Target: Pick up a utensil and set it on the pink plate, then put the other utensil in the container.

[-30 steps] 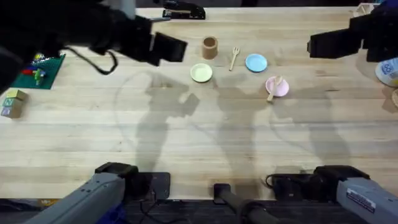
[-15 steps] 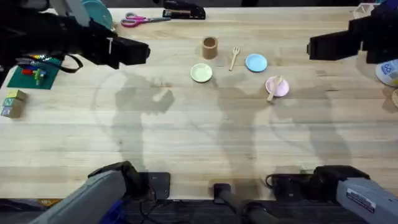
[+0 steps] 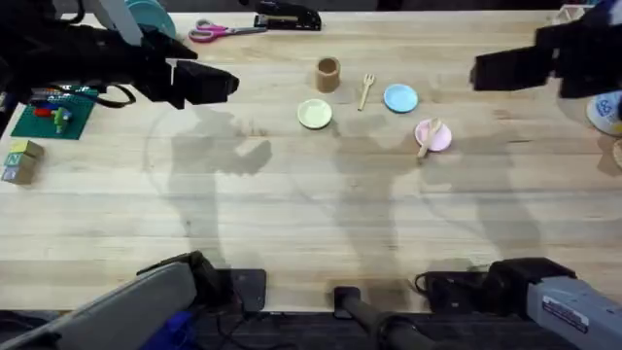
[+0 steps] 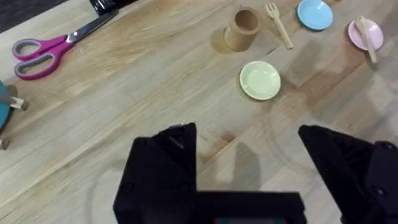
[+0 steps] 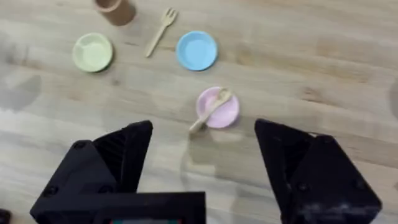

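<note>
Spoon [image 3: 429, 137]: pale wood, lying on the pink plate [image 3: 439, 139], head on the plate, handle overhanging its near-left rim onto the desk [image 3: 321, 214]; first half of the task reads as done. Fork [image 3: 366, 89]: pale wood, flat on the desk between the container [image 3: 328, 74] and a light blue plate [image 3: 400, 98], touching neither; prongs at the far end, handle toward the arm bases and slightly left, so its long axis runs near-to-far with a slight tilt. Container: brown cylindrical cup, upright, open mouth up, just left of the fork. Yellow-green plate [image 3: 314, 114]: nearer than the container, bare. Left tool [image 3: 225, 84]: raised over the left part of the desk, fingers apart, nothing held; the fork lies to its right, past the container. Right tool [image 3: 480, 72]: raised at the right side, fingers apart, nothing held; the fork lies to its left, beyond the blue plate. Judged: the two tools sit at roughly similar reach from the fork, the right perhaps a little nearer; whichever takes it would close across the handle, square to that near-to-far axis, then carry it the short way left to the cup. Scissors [image 3: 219, 31]: far edge, not involved.
</note>
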Controlling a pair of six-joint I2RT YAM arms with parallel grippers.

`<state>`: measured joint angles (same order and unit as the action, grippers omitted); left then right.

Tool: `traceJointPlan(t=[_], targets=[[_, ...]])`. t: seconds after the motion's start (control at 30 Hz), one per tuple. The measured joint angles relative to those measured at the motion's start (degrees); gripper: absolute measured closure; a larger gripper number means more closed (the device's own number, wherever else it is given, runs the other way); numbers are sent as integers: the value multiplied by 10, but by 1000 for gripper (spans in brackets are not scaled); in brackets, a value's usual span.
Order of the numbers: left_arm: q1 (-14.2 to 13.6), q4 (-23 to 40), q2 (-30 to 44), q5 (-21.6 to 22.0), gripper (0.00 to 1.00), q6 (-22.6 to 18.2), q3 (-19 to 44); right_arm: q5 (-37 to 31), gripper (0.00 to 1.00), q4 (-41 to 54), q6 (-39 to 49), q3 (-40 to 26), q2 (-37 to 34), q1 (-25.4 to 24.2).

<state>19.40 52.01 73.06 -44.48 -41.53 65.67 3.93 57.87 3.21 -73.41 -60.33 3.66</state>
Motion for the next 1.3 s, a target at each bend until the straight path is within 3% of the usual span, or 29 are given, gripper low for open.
traceJointPlan(t=[0.2,0.43,0.87,1.3], targets=[[0,0,0,-6,8,-1,0,-56,3,7,-70,-16,-55,87],[0,-2,0,-8,6,-1,0,-95,3,12,-148,-102,-164,168],[0,-2,0,-8,6,-1,0,-104,4,78,-224,-300,-402,195],[0,-2,0,-8,6,-1,0,-104,4,27,-352,-319,-497,211]])
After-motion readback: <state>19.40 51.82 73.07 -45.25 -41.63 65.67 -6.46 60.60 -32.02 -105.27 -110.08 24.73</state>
